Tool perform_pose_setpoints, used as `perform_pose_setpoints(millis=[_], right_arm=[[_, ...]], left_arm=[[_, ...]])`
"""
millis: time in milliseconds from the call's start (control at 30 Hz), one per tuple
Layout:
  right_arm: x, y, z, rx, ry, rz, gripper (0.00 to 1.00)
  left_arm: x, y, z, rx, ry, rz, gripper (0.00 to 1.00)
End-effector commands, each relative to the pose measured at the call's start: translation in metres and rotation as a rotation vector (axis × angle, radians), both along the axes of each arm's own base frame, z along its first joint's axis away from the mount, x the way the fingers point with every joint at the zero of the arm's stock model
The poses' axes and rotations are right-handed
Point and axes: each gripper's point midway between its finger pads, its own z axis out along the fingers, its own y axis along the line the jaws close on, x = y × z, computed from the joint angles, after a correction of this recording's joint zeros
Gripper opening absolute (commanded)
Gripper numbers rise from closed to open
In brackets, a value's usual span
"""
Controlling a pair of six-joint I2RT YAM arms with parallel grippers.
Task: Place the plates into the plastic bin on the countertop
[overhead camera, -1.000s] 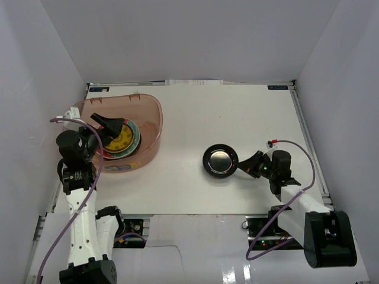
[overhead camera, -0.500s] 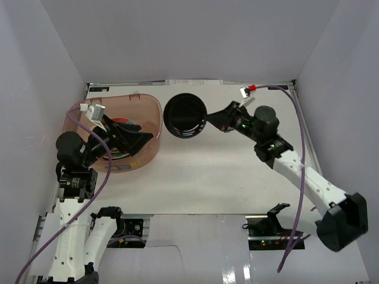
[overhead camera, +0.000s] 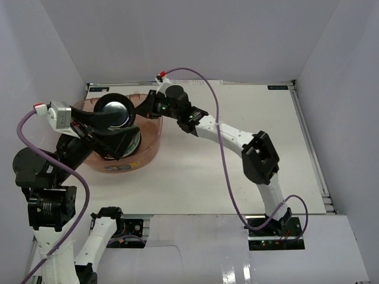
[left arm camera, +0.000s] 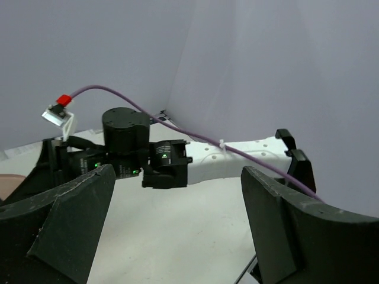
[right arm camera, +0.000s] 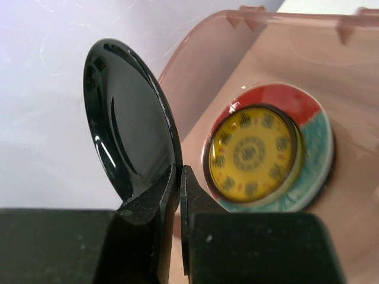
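A: Where is the glossy black plate (overhead camera: 113, 109) sitting right now?

B: It is hanging in the upper left of the overhead view, over the far part of the plastic bin (overhead camera: 153, 141), and it is not resting on anything. The right end effector (right arm camera: 179, 171) is pinching it by the rim, jaws almost together on that thin edge.

A: And how is it lying relative to the stack?

B: In the right wrist view it is standing steeply on edge at the left of the frame. The yellow-brown patterned plate (right arm camera: 253, 155) is lying flat on the red-and-teal plate (right arm camera: 308, 142) at centre right, down in the bin. So the stack is sitting off to the plate's side and lower.

A: What is the other arm doing?

B: The left end effector (overhead camera: 127, 129) is hovering wide open, gripping nothing, over the near half of the bin. From overhead its fingers are overlapping the stack.

A: So what is the move turning on?

B: I am judging that the right arm is needing to tip the plate flat while bringing it sideways and down. The left fingers are crowding that spot, which is looking risky. Nothing is asking for the open white surface (overhead camera: 237, 177) to the right.
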Motion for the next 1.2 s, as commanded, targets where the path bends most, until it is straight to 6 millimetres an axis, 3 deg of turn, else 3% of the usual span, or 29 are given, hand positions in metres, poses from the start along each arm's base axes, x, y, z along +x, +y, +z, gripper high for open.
perform_pose_setpoints(millis=[0,100,267,300,333,400,433,467,533,567,633,667,733,767,800,867,900,933,967,1000,1033,1067,1100,1133,1167], right_arm=[[0.009,0.04,0.011,0.022,-0.026,0.006,0.08],[0.019,0.06,-0.008,-0.004,-0.007,-0.017,0.08],[0.021,0.064,-0.038,-0.073,-0.009,-0.056,0.09],[0.02,0.061,-0.032,-0.07,-0.023,-0.067,0.13],[0.019,0.058,-0.044,-0.091,-0.016,-0.074,0.26],[0.017,0.057,-0.044,-0.102,-0.027,-0.064,0.41],[0.015,0.058,-0.044,-0.11,-0.031,-0.045,0.55],[0.014,0.059,-0.035,-0.102,-0.048,-0.034,0.61],[0.012,0.06,-0.037,-0.132,-0.057,-0.014,0.7],[0.01,0.057,-0.04,-0.156,-0.053,-0.007,0.71],[0.005,0.051,-0.022,-0.144,-0.085,0.002,0.72],[0.001,0.046,-0.034,-0.168,-0.076,0.008,0.73],[-0.008,0.033,0.007,-0.107,-0.152,0.012,0.76],[-0.013,0.025,-0.005,-0.132,-0.145,0.019,0.79],[-0.022,0.014,0.025,-0.095,-0.186,0.021,0.8],[-0.031,0.0,0.04,-0.093,-0.242,0.03,0.89],[-0.042,-0.018,0.047,-0.102,-0.262,0.034,0.96],[-0.048,-0.029,0.05,-0.112,-0.288,0.027,0.9],[-0.061,-0.053,0.085,-0.077,-0.366,0.007,0.9],[-0.065,-0.067,0.085,-0.086,-0.386,-0.013,0.9],[-0.07,-0.086,0.05,-0.155,-0.364,-0.036,0.9],[-0.077,-0.101,0.045,-0.176,-0.4,-0.043,0.9],[-0.089,-0.135,0.038,-0.196,-0.418,-0.091,0.9],[-0.094,-0.155,0.034,-0.213,-0.429,-0.132,0.9],[-0.111,-0.183,0.054,-0.172,-0.465,-0.162,0.9]], left_arm=[[0.023,0.012,-0.023,0.009,0.109,0.103,0.98],[0.028,0.012,-0.029,0.015,0.125,0.106,0.98],[0.038,0.014,-0.039,0.017,0.153,0.126,0.98],[0.041,0.014,-0.041,0.013,0.159,0.128,0.98],[0.043,0.015,-0.042,0.011,0.162,0.13,0.98],[0.048,0.015,-0.049,-0.005,0.182,0.137,0.98],[0.05,0.015,-0.052,-0.007,0.187,0.137,0.98],[0.051,0.016,-0.055,-0.015,0.194,0.141,0.98],[0.054,0.019,-0.063,-0.028,0.206,0.168,0.98],[0.055,0.021,-0.065,-0.037,0.209,0.181,0.98],[0.057,0.029,-0.066,-0.06,0.206,0.236,0.98],[0.057,0.032,-0.065,-0.067,0.205,0.251,0.98],[0.057,0.038,-0.059,-0.092,0.197,0.291,0.98],[0.056,0.039,-0.057,-0.099,0.195,0.297,0.98],[0.056,0.04,-0.055,-0.107,0.193,0.303,0.98],[0.056,0.043,-0.05,-0.12,0.187,0.322,0.98],[0.057,0.043,-0.052,-0.118,0.197,0.322,0.98],[0.056,0.043,-0.052,-0.12,0.206,0.32,0.98],[0.056,0.04,-0.057,-0.111,0.228,0.301,0.98],[0.055,0.038,-0.06,-0.107,0.238,0.289,0.98],[0.055,0.036,-0.064,-0.112,0.255,0.279,0.98],[0.052,0.029,-0.073,-0.103,0.277,0.236,0.98],[0.049,0.024,-0.079,-0.097,0.288,0.204,0.98],[0.046,0.019,-0.084,-0.092,0.301,0.169,0.98],[0.04,0.01,-0.099,-0.073,0.326,0.1,0.98]])
